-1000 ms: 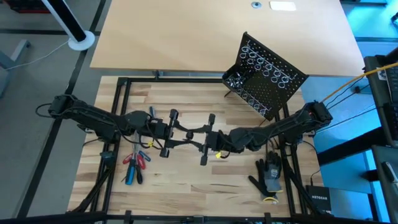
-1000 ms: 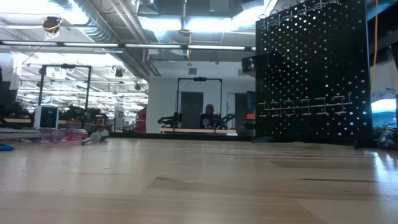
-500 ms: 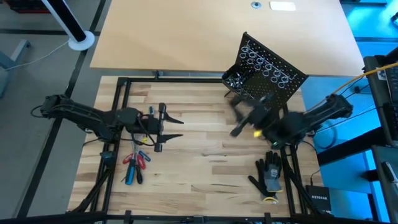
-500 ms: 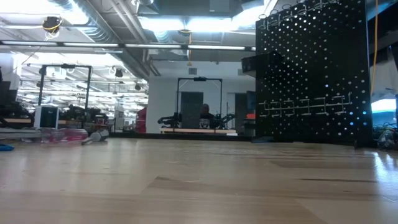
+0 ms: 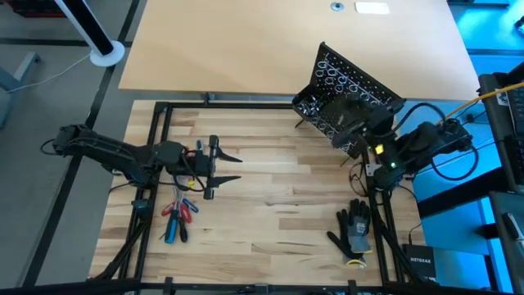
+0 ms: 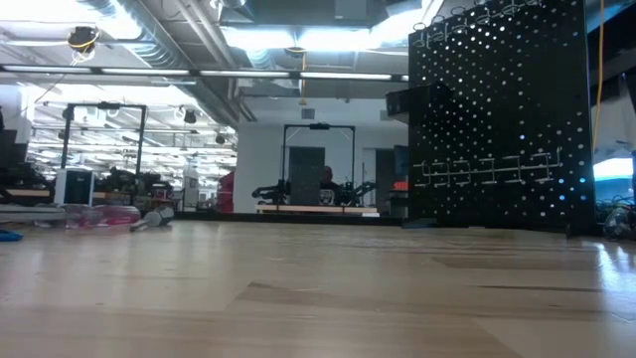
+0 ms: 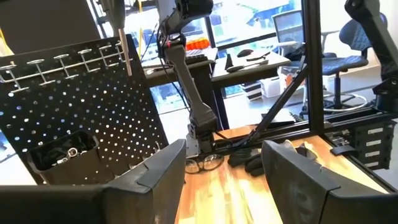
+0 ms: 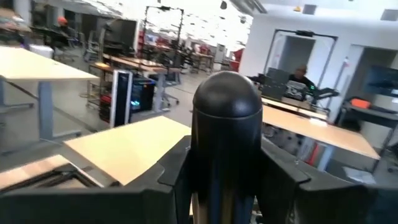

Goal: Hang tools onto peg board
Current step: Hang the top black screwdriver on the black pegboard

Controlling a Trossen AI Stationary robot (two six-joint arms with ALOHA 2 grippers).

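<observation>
Tools (image 5: 177,218), too bunched to count, are lying at lower left of the table (image 5: 270,213) below the open left end effector (image 5: 219,169), while the right end effector (image 5: 354,123) is gripping a black-handled tool (image 8: 226,140), overlapping the peg board (image 5: 348,98) at upper right.

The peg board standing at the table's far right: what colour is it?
Black, dotted with rows of small holes; the peg board shows best in the low view.

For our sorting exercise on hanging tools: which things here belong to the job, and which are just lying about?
Job: peg board; red and blue tools on the table; black-handled tool in the right claw at the board.
Lying about: work glove; white round base. Left claw waits open near the tools.
</observation>
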